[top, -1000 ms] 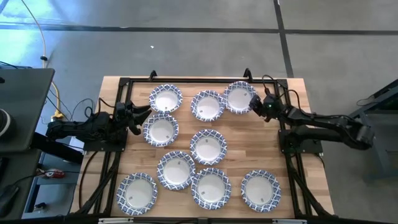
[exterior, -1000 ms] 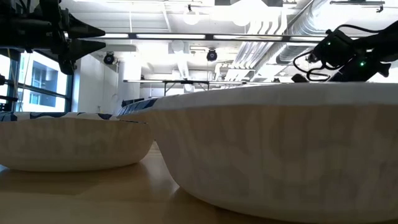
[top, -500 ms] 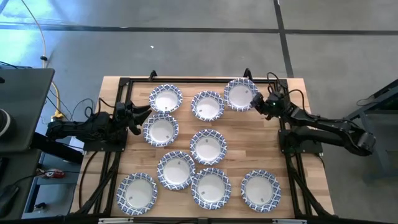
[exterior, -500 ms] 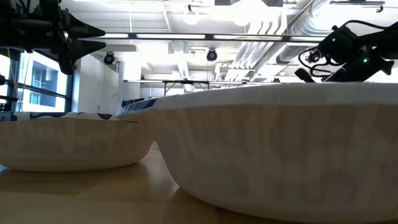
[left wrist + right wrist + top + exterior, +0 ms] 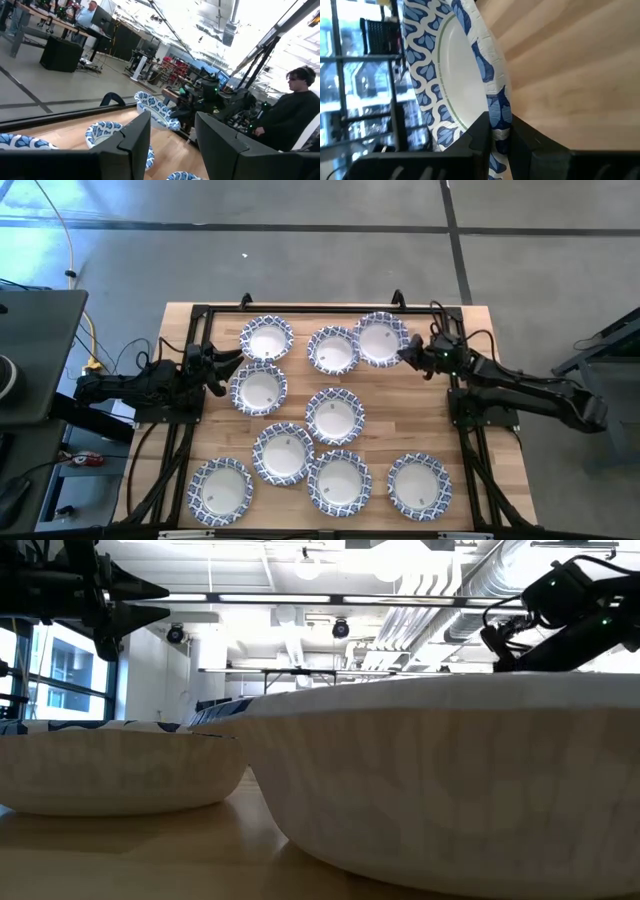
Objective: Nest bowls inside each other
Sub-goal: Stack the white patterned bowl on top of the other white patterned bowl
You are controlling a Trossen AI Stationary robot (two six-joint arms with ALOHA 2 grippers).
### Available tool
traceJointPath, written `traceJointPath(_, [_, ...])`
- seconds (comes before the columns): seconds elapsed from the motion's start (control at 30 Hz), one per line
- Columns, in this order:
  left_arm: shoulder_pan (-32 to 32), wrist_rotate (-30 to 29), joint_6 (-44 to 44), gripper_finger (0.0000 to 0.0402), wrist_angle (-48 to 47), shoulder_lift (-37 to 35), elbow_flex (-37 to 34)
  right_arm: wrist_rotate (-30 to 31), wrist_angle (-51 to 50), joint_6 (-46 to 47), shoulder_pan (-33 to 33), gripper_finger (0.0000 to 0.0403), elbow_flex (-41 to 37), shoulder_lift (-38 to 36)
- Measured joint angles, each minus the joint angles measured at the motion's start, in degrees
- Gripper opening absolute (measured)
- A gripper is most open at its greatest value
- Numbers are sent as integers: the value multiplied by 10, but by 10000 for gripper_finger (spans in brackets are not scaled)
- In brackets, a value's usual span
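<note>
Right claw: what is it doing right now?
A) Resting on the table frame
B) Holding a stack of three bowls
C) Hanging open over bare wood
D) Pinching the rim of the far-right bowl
D: the right wrist view shows the right claw shut on the patterned rim of the bowl.

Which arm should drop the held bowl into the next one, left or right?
Right. The right gripper is pinching the rim of a lifted bowl that overlaps the neighbouring bowl. The left gripper is open, at the table's left edge beside another bowl.
</note>
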Motion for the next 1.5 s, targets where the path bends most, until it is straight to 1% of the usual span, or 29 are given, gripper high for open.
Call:
traceJointPath(0.13, [0,0,-1,145,0,0,0,0,-7,12,26,34,9,-10])
traceJointPath(0.33, [0,0,-4,145,0,0,0,2,-39,5,63,34,68,-9])
traceJointPath(0.4, [0,0,-6,145,0,0,0,2,-61,-1,71,34,94,-9])
traceJointPath(0.6, [0,0,-18,145,0,0,0,13,-170,-14,91,34,172,-9])
traceJointPath(0.8, [0,6,-20,145,0,0,0,16,-212,-8,123,34,223,1])
traceJointPath(0.93, [0,8,-29,145,0,0,0,15,-223,4,156,34,247,33])
traceJointPath(1.27, [0,37,-36,145,0,0,0,3,-222,19,244,34,299,155])
traceJointPath(1.5, [0,51,-44,145,0,0,0,-3,-205,39,299,34,319,219])
